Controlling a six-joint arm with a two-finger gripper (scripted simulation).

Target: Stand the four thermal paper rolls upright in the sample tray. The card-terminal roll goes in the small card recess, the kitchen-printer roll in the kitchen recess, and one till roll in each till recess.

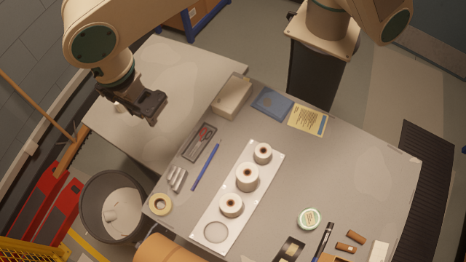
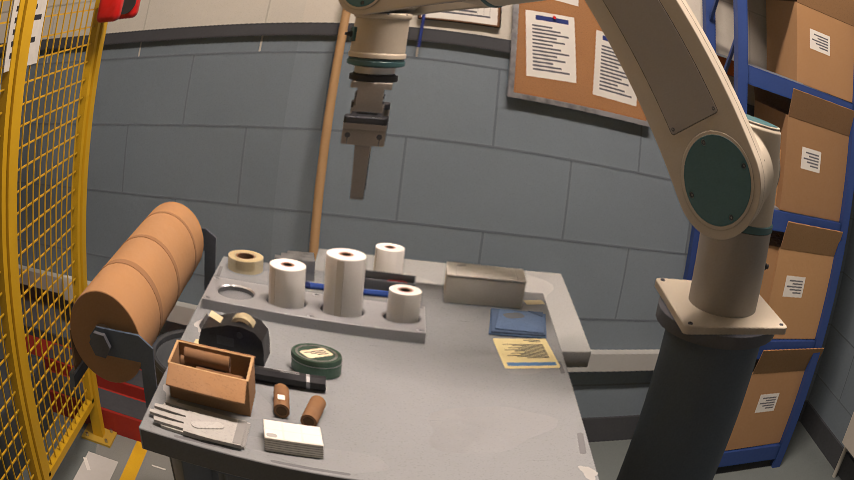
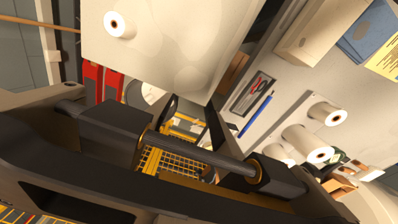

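On the main table a white sample tray (image 1: 236, 196) holds three rolls standing upright. A small roll (image 1: 263, 153) stands at its far end. A tall, wide roll (image 1: 247, 177) stands in the middle. Another roll (image 1: 231, 205) stands beside that. The end recess (image 1: 216, 231) by the table's front edge holds nothing. A fourth roll (image 3: 119, 24) stands on the beige side table (image 1: 164, 98), at its far left edge. My gripper (image 1: 154, 112) hangs high above that side table, between the tray and the fourth roll. It is open and holds nothing.
A brown paper dispenser roll (image 2: 140, 286) sits at the table's left end. A grey bin (image 1: 109, 207) stands on the floor beside that end. A beige box (image 1: 232, 97), scissors tray (image 1: 199, 142), blue pen (image 1: 205, 165), tape ring (image 1: 160, 203) and green tin (image 1: 309, 218) lie around the tray.
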